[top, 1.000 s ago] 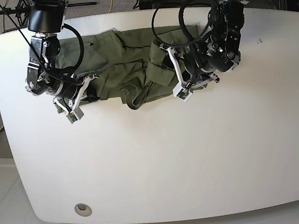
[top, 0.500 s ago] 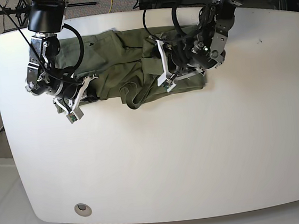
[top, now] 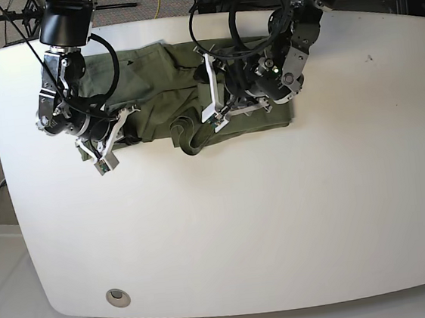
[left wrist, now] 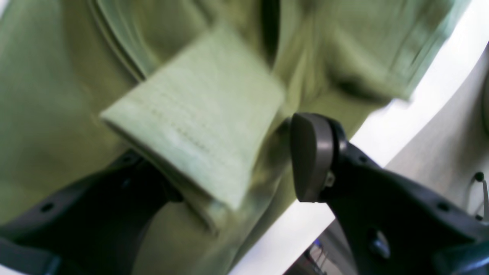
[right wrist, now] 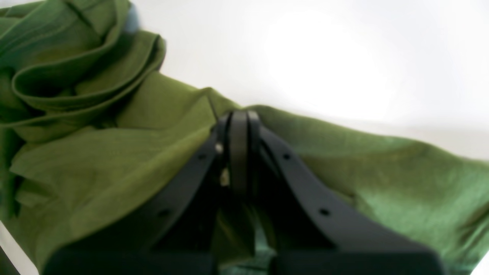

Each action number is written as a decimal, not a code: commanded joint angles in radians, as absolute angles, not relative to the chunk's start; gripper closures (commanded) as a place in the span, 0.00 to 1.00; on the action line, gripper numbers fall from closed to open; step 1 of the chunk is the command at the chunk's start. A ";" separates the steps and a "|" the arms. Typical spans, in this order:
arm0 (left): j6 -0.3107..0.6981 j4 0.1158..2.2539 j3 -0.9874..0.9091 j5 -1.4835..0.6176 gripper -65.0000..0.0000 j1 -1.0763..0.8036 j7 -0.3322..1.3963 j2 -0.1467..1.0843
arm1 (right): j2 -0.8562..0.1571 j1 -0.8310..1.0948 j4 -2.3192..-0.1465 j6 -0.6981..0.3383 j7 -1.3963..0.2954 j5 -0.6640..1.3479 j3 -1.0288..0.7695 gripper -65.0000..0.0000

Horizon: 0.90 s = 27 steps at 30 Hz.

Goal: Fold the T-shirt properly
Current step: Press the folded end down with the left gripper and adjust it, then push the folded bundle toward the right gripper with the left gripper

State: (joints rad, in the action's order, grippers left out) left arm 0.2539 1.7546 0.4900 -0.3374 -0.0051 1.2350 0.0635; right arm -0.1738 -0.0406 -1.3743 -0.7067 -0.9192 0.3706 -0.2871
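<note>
Base view: left fingers (top: 211,91) spread over crumpled T-shirt (top: 160,81)

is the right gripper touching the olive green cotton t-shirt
Touching. In the right wrist view, the right gripper has its jaws shut, pressed into a ridge of the olive-green cotton T-shirt that rises to its tips.

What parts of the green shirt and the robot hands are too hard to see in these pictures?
- Left wrist view: the T-shirt is blurred, so its stitching and folds smear. The left gripper stands open, one finger lost in shadow under a cloth flap.
- Right wrist view: the right gripper is shut; whether cloth is pinched cannot be told.
- Base view: both arms and cables cover parts of the shirt; its sleeves and neck are lost in bunched folds.
</note>
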 commanded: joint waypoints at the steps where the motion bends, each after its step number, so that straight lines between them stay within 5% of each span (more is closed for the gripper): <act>1: 0.254 1.774 0.489 -0.351 0.45 0.015 1.221 0.050 | -0.176 -0.030 -1.368 -0.698 -0.992 0.309 -0.285 1.00; 27: 0.255 1.770 0.628 -0.351 0.45 0.036 1.127 -0.058 | -0.179 -0.030 -1.368 -0.698 -0.992 0.308 -0.285 1.00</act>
